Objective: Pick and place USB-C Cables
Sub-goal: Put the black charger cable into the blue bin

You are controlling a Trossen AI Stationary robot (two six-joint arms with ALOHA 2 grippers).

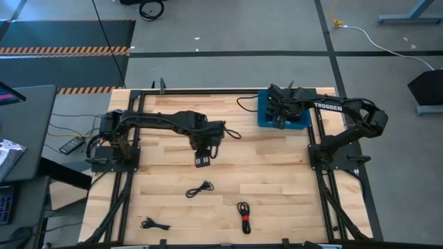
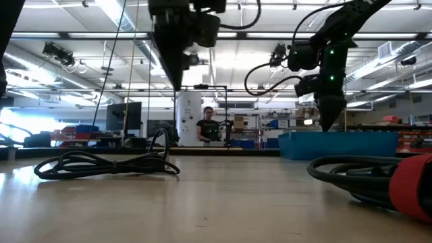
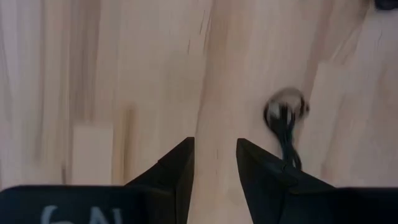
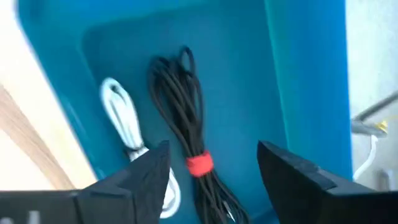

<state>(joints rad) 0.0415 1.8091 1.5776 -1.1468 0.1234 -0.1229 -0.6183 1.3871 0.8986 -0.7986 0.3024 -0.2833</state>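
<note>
Three coiled USB-C cables lie on the wooden table: a black one, one with a red tie and a black one near the near edge. Inside the blue tray lie a white cable and a black cable with a red tie, flat on the tray's floor. My right gripper hangs open over the tray, above the red-tied cable and holding nothing. My left gripper hovers over the table's middle, its fingers narrowly open, with a black cable's end beside one finger.
A black frame rail runs along the table's right side by the right arm's base, and another by the left arm's base. Bare wood lies between the tray and the three loose cables. A person stands far behind the table.
</note>
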